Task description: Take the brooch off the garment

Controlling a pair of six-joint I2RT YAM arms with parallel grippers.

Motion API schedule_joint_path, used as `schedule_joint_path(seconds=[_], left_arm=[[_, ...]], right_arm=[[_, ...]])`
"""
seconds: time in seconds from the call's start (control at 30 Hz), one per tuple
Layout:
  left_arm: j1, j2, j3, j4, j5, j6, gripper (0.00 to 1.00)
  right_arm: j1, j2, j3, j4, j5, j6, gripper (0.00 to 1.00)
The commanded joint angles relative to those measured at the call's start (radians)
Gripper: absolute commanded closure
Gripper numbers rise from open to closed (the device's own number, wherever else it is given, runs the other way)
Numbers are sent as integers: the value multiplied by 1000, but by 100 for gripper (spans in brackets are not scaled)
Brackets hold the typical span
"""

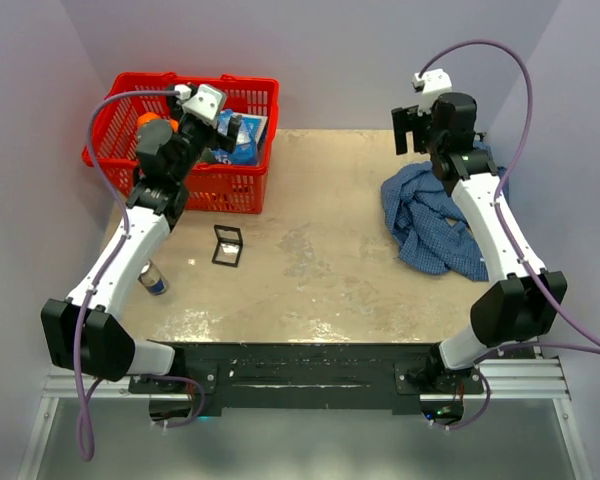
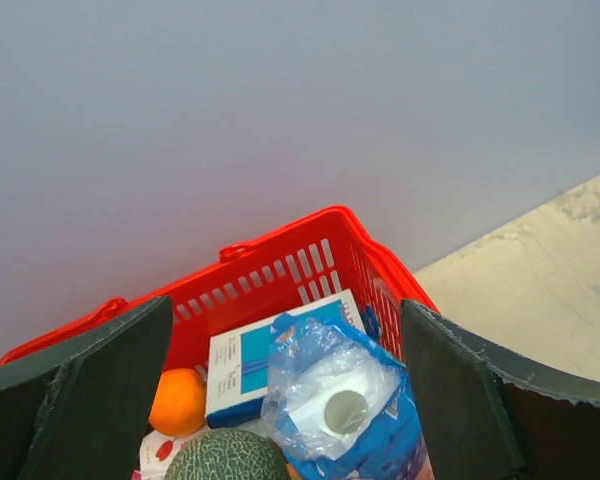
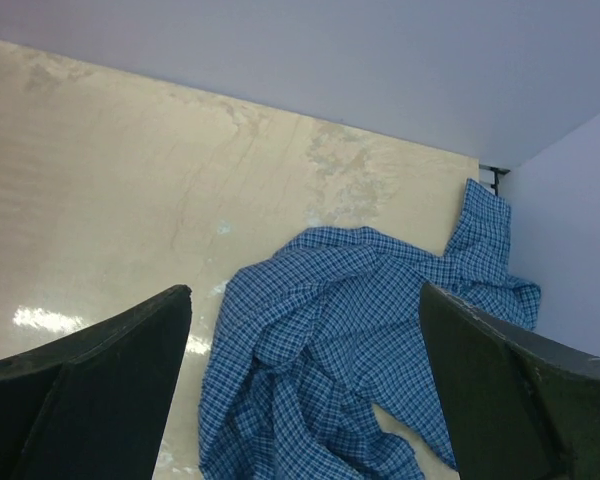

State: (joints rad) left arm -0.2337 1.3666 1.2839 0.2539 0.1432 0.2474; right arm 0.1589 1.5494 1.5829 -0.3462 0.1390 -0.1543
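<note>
The garment (image 1: pixel 430 225), a crumpled blue checked shirt, lies in a heap at the right side of the table under my right arm. It fills the lower middle of the right wrist view (image 3: pixel 350 330). No brooch shows on it in any view. My right gripper (image 1: pixel 412 130) is open and empty, held high above the table just behind and left of the shirt; its jaws (image 3: pixel 305 300) stand wide apart over the cloth. My left gripper (image 1: pixel 228 128) is open and empty above the red basket, jaws (image 2: pixel 285 330) wide apart.
A red plastic basket (image 1: pixel 255 95) stands at the back left, holding an orange (image 2: pixel 177 400), a melon (image 2: pixel 225 458), a blue and white box (image 2: pixel 245 365) and a blue plastic bag (image 2: pixel 350 400). A small black-framed square (image 1: pixel 227 245) and a small bottle (image 1: pixel 153 278) lie on the left of the table.
</note>
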Motion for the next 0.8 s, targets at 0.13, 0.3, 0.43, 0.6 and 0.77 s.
schedule_joint_path(seconds=[0.13, 0.3, 0.43, 0.6, 0.77], left_arm=[[-27, -96, -98, -169, 194, 139, 1], [-39, -141, -150, -283, 263, 210, 2], [-58, -175, -179, -334, 263, 263, 3], [-64, -173, -184, -338, 272, 279, 4], [-64, -164, -195, -320, 285, 283, 4]], right_arm=[[-59, 129, 22, -255, -134, -229, 12], [-70, 184, -61, -247, -134, -355, 19], [-71, 270, -138, -203, -136, -404, 20], [-71, 342, -127, -201, -138, -399, 21], [-70, 426, -51, -267, -196, -410, 72]])
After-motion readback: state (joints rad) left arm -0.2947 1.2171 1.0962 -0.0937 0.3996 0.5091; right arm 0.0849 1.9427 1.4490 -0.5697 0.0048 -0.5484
